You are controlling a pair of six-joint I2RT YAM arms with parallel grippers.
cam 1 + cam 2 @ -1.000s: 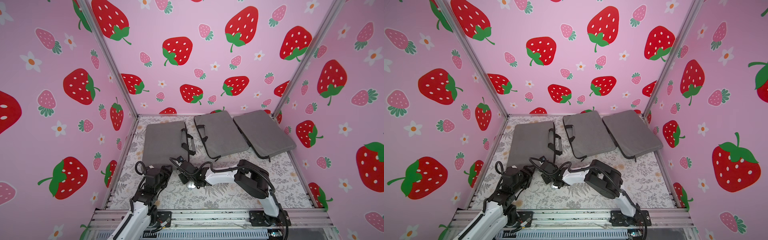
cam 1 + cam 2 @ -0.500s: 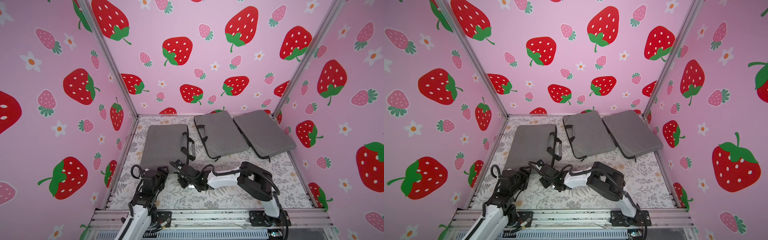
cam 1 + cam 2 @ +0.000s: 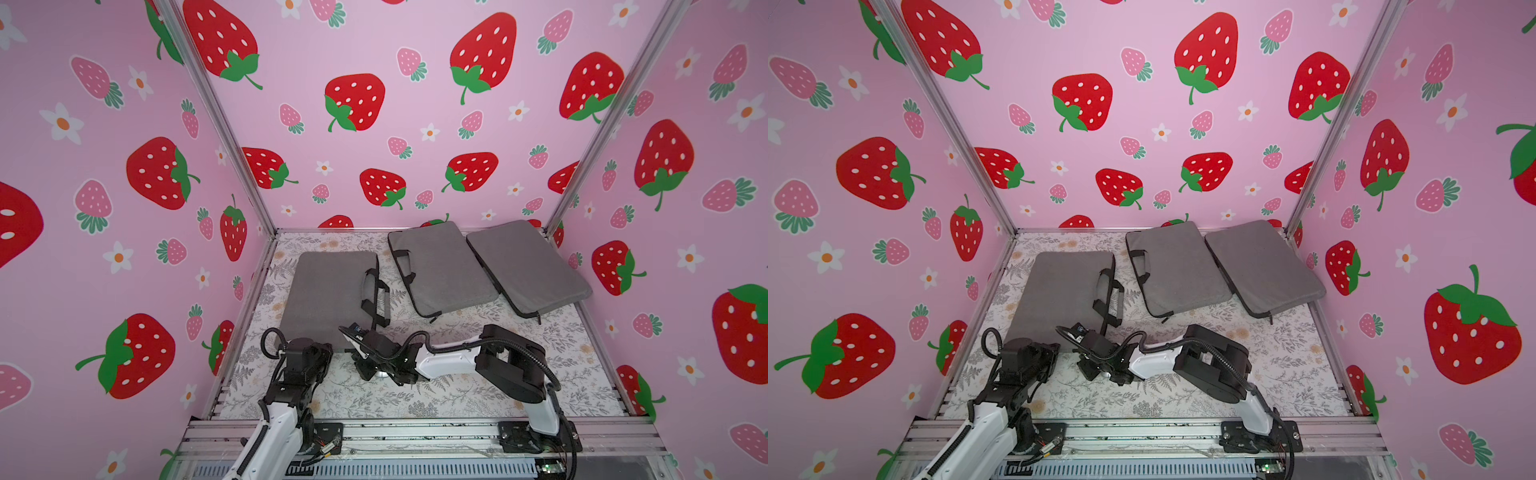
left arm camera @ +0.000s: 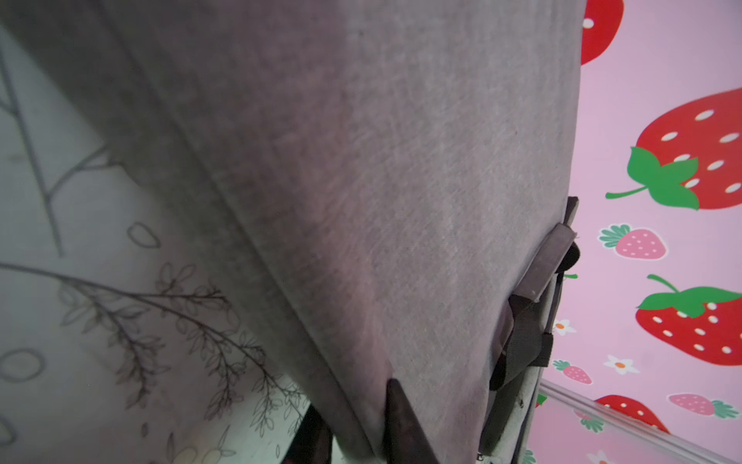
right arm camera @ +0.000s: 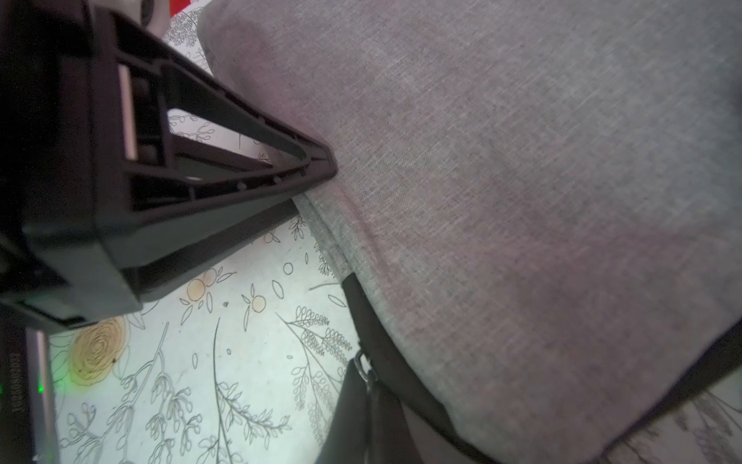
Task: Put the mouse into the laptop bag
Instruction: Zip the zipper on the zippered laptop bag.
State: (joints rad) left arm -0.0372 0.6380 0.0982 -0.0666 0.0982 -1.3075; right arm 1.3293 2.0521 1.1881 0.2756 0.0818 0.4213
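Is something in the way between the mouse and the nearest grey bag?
Yes. The right end effector, shut beside the edge of the nearest laptop bag, sits over the mouse, which peeks out beneath it on the table. No opening shows in the bag.

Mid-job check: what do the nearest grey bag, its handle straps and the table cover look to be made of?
The nearest laptop bag: matte heathered grey woven cloth; the weave shows close up in the right wrist view. The handle straps: flat black webbing, probably nylon, dull. The table cover: smooth white sheet printed with line-drawn plants; cloth or vinyl, I cannot tell.
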